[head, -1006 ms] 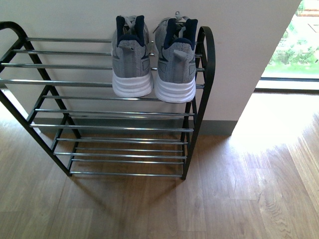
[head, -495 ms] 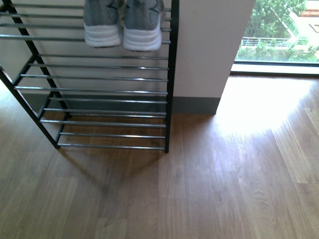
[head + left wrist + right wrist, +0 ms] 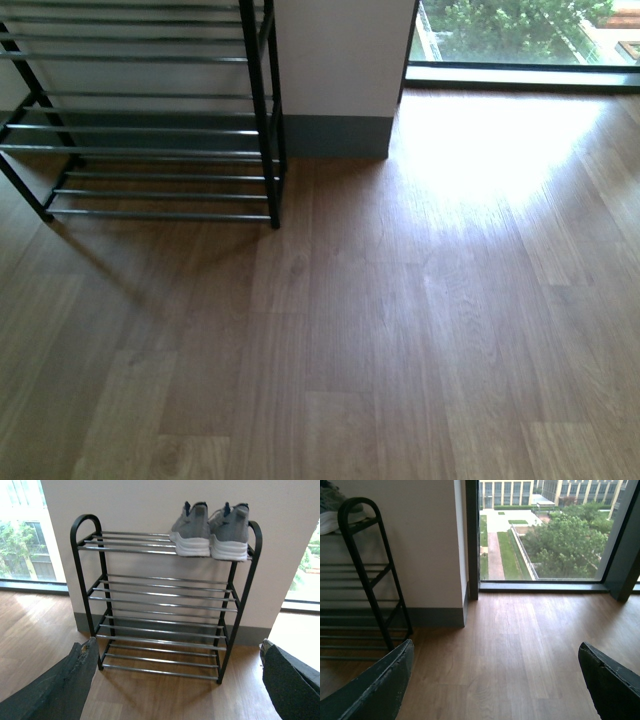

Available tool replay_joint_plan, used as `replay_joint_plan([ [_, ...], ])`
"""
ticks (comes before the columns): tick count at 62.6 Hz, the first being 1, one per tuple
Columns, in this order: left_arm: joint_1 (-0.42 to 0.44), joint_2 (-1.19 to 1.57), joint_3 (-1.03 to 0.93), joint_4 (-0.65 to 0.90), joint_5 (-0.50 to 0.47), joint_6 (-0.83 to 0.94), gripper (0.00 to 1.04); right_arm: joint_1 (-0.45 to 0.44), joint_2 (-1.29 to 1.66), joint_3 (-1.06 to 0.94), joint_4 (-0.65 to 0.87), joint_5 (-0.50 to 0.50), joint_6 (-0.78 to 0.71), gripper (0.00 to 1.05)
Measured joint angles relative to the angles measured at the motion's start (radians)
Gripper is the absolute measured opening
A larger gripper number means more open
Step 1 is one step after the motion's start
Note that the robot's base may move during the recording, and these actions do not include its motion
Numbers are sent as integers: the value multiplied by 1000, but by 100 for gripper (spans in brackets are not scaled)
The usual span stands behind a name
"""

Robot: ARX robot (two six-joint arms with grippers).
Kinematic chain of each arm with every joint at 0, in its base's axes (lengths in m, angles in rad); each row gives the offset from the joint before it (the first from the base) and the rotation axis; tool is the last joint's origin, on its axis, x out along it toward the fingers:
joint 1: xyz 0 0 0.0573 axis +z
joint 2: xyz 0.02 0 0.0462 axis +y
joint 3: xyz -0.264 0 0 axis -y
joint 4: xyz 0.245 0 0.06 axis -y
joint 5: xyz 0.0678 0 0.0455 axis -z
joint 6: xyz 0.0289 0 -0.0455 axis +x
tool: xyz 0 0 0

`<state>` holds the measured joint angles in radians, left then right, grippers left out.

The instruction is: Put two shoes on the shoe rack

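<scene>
Grey sneakers point(image 3: 200, 532) sit heels-out, upper right of left wrist frame, top tier of shoe rack point(image 3: 160, 605), pushed to one end, probably leaving room. Left hand point(image 3: 177, 650), right hand point(image 3: 495, 650) gaping, empty.

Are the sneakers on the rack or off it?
On. Both sneakers sit upright, side by side, on the rack's top tier.
</scene>
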<state>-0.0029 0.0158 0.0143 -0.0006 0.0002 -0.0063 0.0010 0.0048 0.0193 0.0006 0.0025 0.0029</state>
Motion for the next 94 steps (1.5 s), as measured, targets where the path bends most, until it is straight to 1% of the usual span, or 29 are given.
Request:
replay_joint_plan([
  [94, 0, 0, 0, 0, 0, 0, 95, 0, -1, 0, -2, -2, 0, 96],
])
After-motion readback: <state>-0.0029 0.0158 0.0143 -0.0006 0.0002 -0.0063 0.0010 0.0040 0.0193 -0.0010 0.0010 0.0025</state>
